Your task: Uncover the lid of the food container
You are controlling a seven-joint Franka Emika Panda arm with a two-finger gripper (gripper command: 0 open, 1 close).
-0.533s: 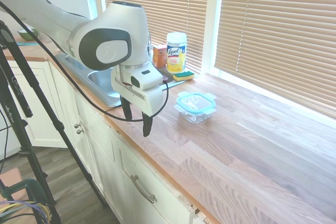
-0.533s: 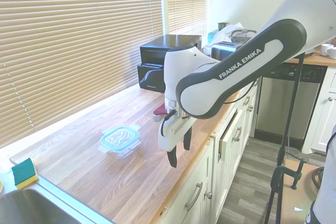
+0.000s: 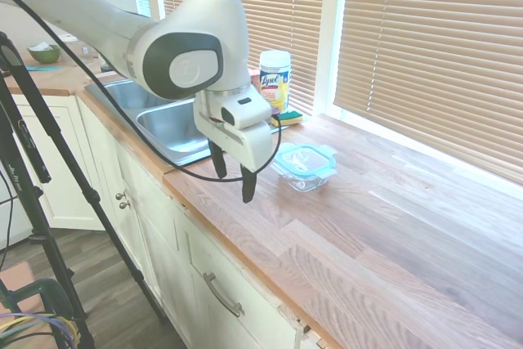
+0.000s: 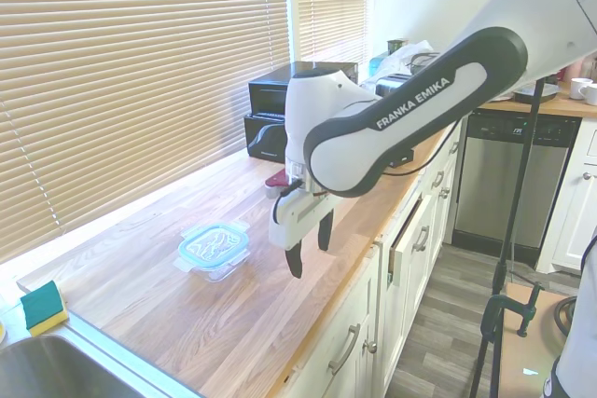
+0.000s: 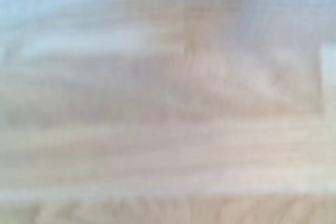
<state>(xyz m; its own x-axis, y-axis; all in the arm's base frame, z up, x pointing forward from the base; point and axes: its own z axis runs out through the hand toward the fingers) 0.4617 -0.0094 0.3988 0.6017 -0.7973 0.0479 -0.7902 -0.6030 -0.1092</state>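
1. Scanning the first exterior view left to right: stainless steel sink basin [image 3: 167, 124] set in the worktop, then my white arm's black two-finger gripper [image 3: 233, 181], fingers spread apart and pinching nothing, pointing down over the wooden plank countertop [image 3: 392, 234] near its front edge.
2. Right of the gripper, near it but clear of it, sits the shallow clear glass rounded-square food container [image 3: 304, 176], with the flat teal-rimmed clear-centred lid [image 3: 305, 157] seated on top, snap tabs unfastened and sticking outward.
3. Behind them by the window: white-lidded yellow-label Lysol wipes canister [image 3: 274, 81] and a yellow-green sponge [image 3: 286, 118] at its foot.
4. Second exterior view agrees: the lid [image 4: 213, 244] covers the container [image 4: 215, 263] on the counter, and the gripper [image 4: 309, 247] hangs open to its right, apart from it, above the wood.
5. Wrist view is only blurred wood grain; no container in it.
6. Progress, my read: nothing done on the task itself. Lid is on and untouched. Left to do: bring the gripper over the container, grip a lid edge or tab, lift it off.
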